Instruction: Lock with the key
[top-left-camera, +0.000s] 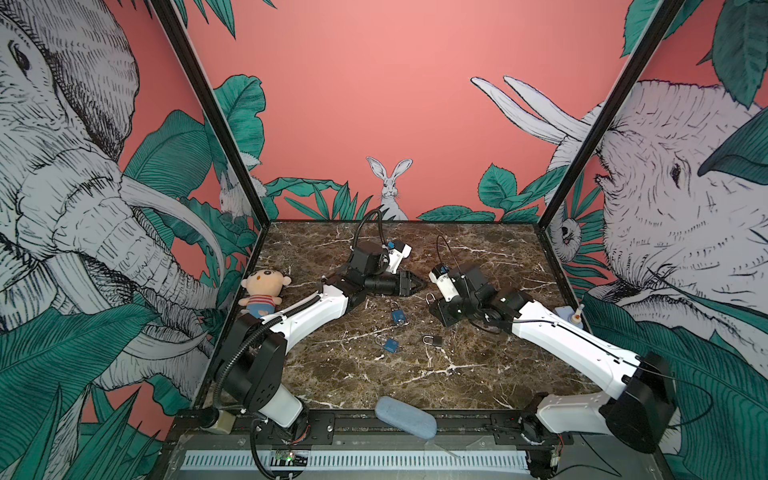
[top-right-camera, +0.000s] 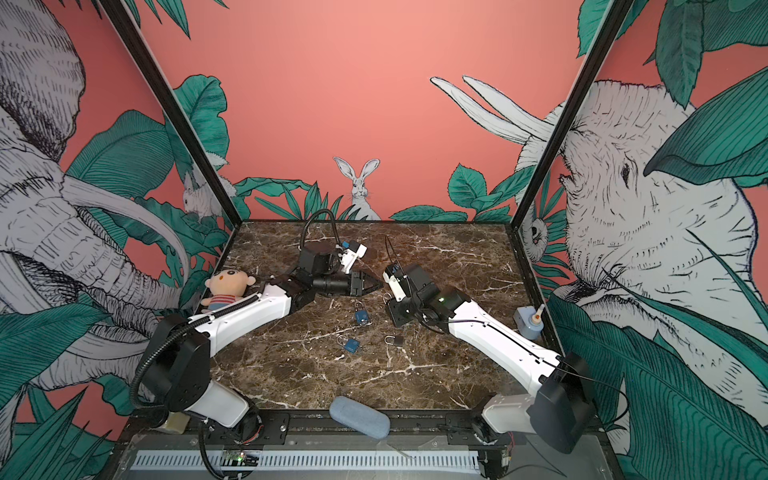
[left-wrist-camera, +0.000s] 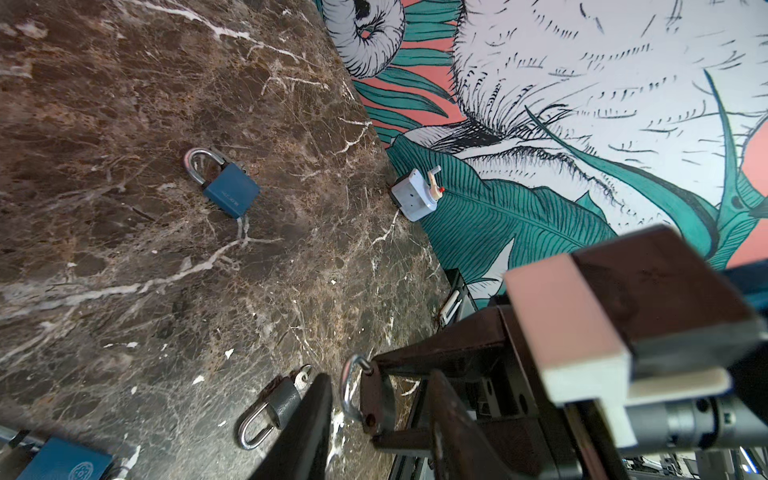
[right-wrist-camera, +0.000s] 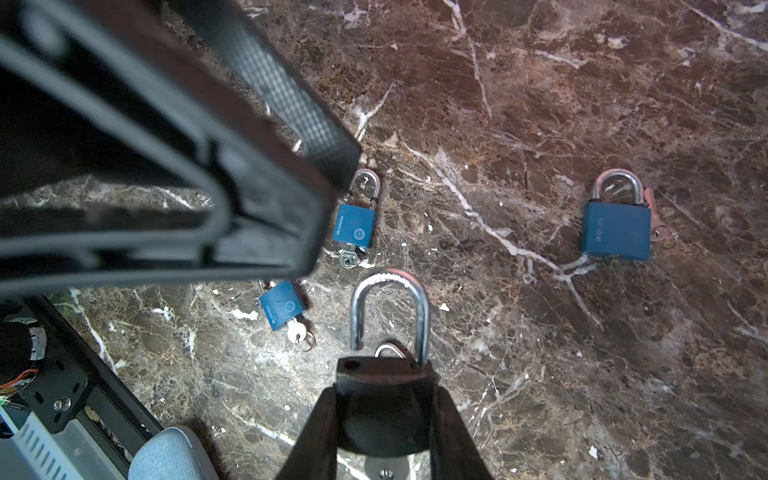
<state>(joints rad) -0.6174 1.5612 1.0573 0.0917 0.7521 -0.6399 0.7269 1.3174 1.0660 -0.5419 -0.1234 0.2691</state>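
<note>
My right gripper (right-wrist-camera: 384, 388) is shut on the body of a dark padlock (right-wrist-camera: 384, 374). Its steel shackle (right-wrist-camera: 388, 303) stands open, with one leg out of its hole. No key shows on this lock. My left gripper (left-wrist-camera: 380, 382) is open and holds nothing. In both top views its tips (top-left-camera: 417, 284) point at the held lock from close by on the left. On the table lie two blue padlocks (top-left-camera: 398, 313) (top-left-camera: 390, 344), each with a key (right-wrist-camera: 349, 257) in it. A small grey padlock (top-left-camera: 433, 340) lies beside them. Another blue padlock (right-wrist-camera: 615, 224) lies apart from them.
A plush doll (top-left-camera: 262, 291) sits at the table's left edge. A blue-grey case (top-left-camera: 405, 417) lies across the front rail. A pale blue device with a white knob (top-left-camera: 569, 316) stands by the right wall. Both arms meet over the table's middle.
</note>
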